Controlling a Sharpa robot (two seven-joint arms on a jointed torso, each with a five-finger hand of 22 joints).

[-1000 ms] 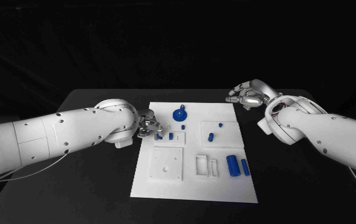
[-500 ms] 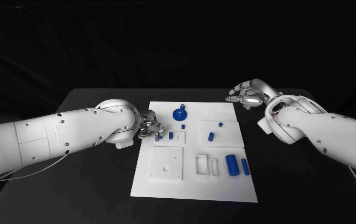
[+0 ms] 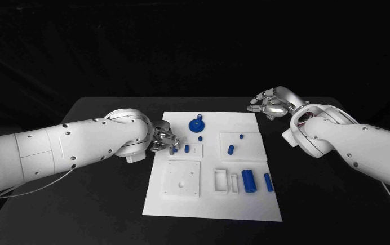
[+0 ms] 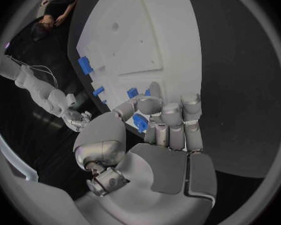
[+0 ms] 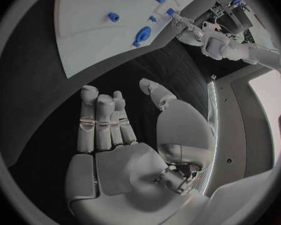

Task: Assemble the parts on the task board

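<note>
Left hand (image 3: pixel 165 141) on a part at the task board's (image 3: pixel 213 204) left edge.

My left hand pinches a small blue part (image 4: pixel 140 123) between thumb and fingers, just over the board's left edge. My right hand (image 3: pixel 271 103) hovers over the black table (image 3: pixel 97 200) off the board's far right corner, fingers apart, holding nothing. Other blue parts (image 3: pixel 250 180) lie on the board.

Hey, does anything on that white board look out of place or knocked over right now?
Yes, the large blue cylinder is rolling left across the board. The task board lies flat on the table, the other blue parts sit on it, none spilled onto the table. The left hand works at the board's edge; the right hand is off it.
</note>
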